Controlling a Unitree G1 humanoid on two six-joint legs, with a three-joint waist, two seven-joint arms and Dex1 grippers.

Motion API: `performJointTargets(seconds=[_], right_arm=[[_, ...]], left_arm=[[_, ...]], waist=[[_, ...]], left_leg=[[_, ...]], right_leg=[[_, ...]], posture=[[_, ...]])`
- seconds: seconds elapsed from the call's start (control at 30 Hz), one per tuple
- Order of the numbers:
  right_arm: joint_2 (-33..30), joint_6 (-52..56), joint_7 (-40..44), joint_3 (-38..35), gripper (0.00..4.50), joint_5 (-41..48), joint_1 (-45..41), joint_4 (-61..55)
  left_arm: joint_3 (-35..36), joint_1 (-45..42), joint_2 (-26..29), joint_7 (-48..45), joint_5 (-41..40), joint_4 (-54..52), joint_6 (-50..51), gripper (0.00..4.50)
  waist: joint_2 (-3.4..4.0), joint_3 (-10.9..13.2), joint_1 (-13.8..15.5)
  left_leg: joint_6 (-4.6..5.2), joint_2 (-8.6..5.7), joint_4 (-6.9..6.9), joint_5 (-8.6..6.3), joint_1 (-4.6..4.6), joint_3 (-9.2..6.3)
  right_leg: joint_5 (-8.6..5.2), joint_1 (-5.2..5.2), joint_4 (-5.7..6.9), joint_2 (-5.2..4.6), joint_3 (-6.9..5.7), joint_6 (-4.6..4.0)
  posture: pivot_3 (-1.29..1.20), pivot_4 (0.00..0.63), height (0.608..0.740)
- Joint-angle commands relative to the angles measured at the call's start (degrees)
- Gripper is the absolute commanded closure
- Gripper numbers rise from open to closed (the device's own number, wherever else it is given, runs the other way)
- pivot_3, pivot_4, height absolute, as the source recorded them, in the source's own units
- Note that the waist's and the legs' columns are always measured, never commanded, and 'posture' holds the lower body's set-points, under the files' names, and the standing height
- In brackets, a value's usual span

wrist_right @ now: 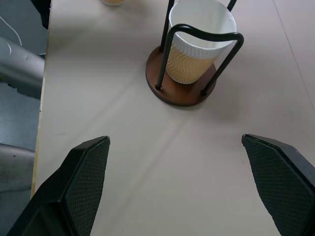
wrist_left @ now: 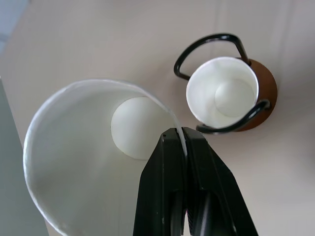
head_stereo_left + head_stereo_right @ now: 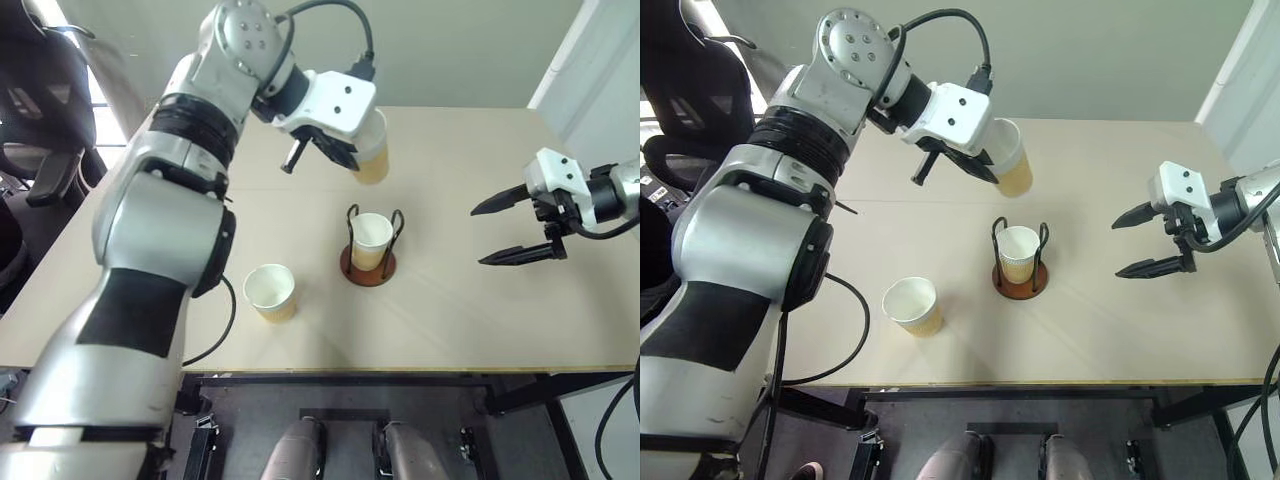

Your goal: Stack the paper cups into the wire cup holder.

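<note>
1. The left hand (image 2: 179, 147) is pinched together on the rim of a paper cup, one finger inside the white wall and one outside.
2. That held cup (image 3: 372, 150) hangs in the air, tilted, with its tan outside showing in the head views and its white inside and round bottom showing in the left wrist view.
3. The held cup sits above the counter (image 3: 450, 310), up and back from the cup holder, and does not touch it.
4. The cup holder (image 3: 368, 268) stands near the middle of the counter: a round reddish-brown base with two upright black wire loops.
5. A second cup (image 3: 371, 240) stands upright inside the holder, between the two loops, resting on the base with its open mouth up.
6. A third cup (image 3: 271, 292) stands upright on the counter by itself, nearer the front edge and off to the robot's left of the holder, well apart from it.
7. The right hand (image 3: 512, 228) hovers over the robot's right part of the counter with its two black fingers spread wide apart and nothing between them.
8. The right hand points toward the holder but stays well apart from it; in the right wrist view the holder and its cup lie ahead of the spread fingers (image 1: 86, 182).
</note>
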Motion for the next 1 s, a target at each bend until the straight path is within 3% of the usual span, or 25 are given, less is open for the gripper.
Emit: performJointTargets(seconds=[0.03, 0.7, 1.0], right_arm=[[-1.26, 0.64, 0.23, -0.19, 0.07, 1.37, -0.25, -2.16], [-1.56, 3.12, 0.23, -0.42, 0.07, 2.37, 0.27, -3.75], [-1.61, 4.05, 0.23, -1.01, 0.07, 2.55, 0.69, -5.01]], left_arm=[[-1.83, -1.68, -0.67, -2.14, -4.30, -1.25, 1.01, 4.44], [-22.16, 1.60, 2.76, -2.14, -20.50, -8.89, 2.70, 4.44], [-27.17, 2.35, 3.94, -2.14, -25.44, -11.01, 2.92, 4.44]], waist=[[-0.01, 0.00, -0.02], [0.01, 0.00, 0.22], [0.01, 0.00, 0.28]], left_leg=[[0.00, -0.02, 0.01, 0.00, 0.00, 0.03], [0.13, 0.08, 0.58, -0.06, -0.03, 0.14], [0.18, 0.06, 0.74, -0.05, -0.05, 0.14]], right_leg=[[0.00, 0.00, 0.01, 0.03, -0.02, 0.00], [0.13, 0.15, 0.05, 0.05, -0.02, 0.20], [0.17, 0.22, 0.04, 0.03, 0.00, 0.22]], posture=[[0.00, 0.150, 0.740], [0.00, 0.150, 0.740], [0.00, 0.150, 0.740]])
